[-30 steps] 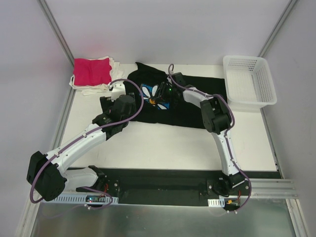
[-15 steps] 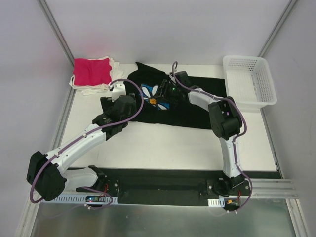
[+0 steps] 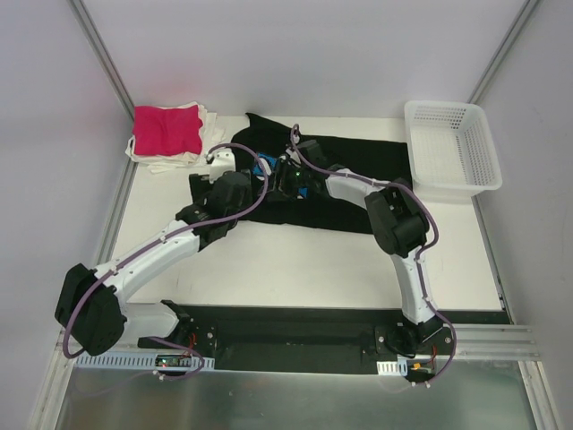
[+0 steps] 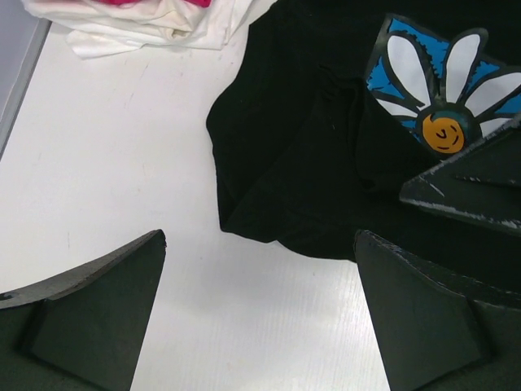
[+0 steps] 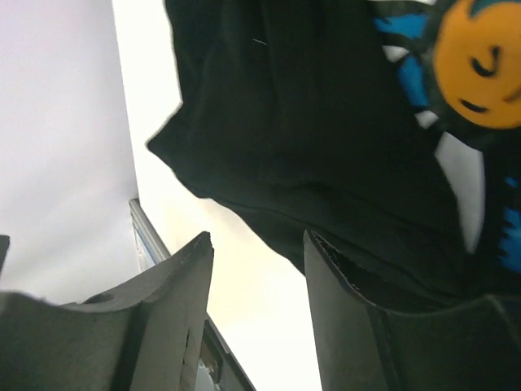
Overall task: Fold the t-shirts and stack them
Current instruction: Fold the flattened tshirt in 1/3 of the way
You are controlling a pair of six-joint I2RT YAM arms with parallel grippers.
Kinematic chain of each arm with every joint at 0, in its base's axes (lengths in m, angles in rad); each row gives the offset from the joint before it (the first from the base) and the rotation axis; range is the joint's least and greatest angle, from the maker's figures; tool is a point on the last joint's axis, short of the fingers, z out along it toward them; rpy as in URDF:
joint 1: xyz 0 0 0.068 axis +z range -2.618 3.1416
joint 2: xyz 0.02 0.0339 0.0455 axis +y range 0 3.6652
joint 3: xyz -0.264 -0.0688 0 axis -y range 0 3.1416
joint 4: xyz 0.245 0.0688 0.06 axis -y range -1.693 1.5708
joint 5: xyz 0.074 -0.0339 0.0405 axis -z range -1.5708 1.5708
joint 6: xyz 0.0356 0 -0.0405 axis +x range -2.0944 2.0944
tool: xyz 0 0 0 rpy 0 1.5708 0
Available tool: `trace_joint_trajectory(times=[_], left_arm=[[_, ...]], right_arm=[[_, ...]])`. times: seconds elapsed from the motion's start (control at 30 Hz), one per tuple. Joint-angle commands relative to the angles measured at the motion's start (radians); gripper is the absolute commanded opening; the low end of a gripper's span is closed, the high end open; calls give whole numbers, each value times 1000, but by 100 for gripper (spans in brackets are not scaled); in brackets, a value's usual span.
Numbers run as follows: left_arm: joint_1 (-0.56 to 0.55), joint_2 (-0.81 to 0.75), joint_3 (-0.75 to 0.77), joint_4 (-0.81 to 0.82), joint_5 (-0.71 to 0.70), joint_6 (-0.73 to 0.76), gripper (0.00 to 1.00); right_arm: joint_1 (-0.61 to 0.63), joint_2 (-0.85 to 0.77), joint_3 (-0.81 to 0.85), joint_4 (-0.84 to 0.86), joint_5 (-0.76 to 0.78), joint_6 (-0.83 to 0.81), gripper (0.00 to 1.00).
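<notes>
While our left gripper (image 4: 259,240) gapes wide and empty, our right gripper (image 5: 256,240) — partly open, holding nothing — hangs over the black daisy-print cloth t-shirt (image 4: 285,163).

I am working over a flat white tabletop (image 3: 295,260), plain pale grey walls (image 3: 295,54) enclosing it from nine round to three o'clock, slanted aluminium frame posts (image 3: 99,63) rising at eleven and one.

Left pincer (image 4: 260,244) spread wide, right pincer (image 5: 256,244) partly parted, both stretched forward, close beside each other
</notes>
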Motion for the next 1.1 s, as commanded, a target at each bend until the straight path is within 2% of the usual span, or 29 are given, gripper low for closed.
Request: trace_joint_trajectory(times=[0.0,0.13,0.3,0.4,0.5,0.7,0.87,1.07], left_arm=[[-5,73,14,117,12,80,99],[7,131,17,175,52,83,99],[6,216,109,175,112,85,99],[6,277,190,175,126,129,99],[6,317,244,175,133,178,99],[6,314,244,197,141,175,99],[6,264,216,197,155,166,99],[7,202,175,192,231,242,99]], right_arm=[[-58,-93,-105,2,7,-73,51],[-121,-240,-240,8,56,-145,50],[-170,-312,-334,17,90,-185,49],[-202,-283,-308,40,93,-174,49],[-219,-219,-209,23,87,-171,49],[-242,-86,-99,34,73,-130,49],[-270,-12,-110,95,47,-85,48],[-302,-48,-236,187,32,-22,48]])
